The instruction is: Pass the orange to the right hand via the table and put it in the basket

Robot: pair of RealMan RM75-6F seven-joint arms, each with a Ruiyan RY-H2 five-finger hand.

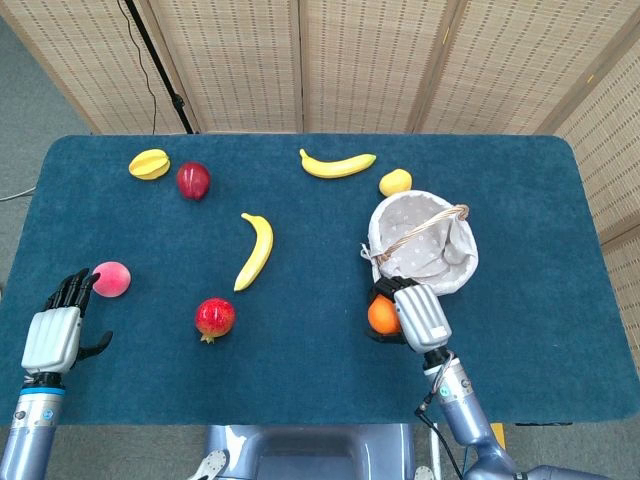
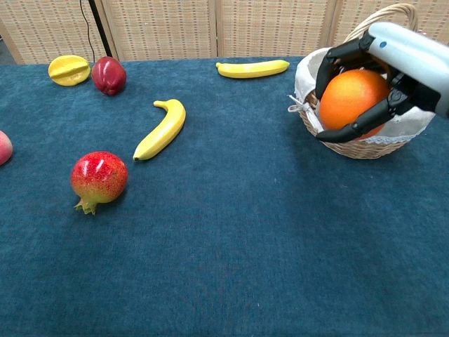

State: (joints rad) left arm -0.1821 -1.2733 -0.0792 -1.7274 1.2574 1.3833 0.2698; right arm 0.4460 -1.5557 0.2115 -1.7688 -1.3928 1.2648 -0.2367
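Note:
My right hand point(image 1: 415, 312) point(image 2: 393, 67) grips the orange point(image 1: 382, 315) point(image 2: 352, 98) and holds it up off the table, just at the near left side of the basket point(image 1: 440, 280) point(image 2: 354, 147). The basket is wicker with a pale dotted cloth lining and a handle; in the chest view the orange covers part of its front. My left hand point(image 1: 55, 330) hovers open at the table's left edge, close to a pink peach point(image 1: 111, 279), and does not show in the chest view.
A pomegranate point(image 1: 215, 318) point(image 2: 98, 179) and a banana point(image 1: 255, 252) point(image 2: 161, 130) lie mid-table. A second banana point(image 1: 337, 164) point(image 2: 252, 68), a lemon point(image 1: 395, 182), a red apple point(image 1: 193, 181) point(image 2: 109, 76) and a starfruit point(image 1: 149, 163) point(image 2: 69, 69) lie along the far side.

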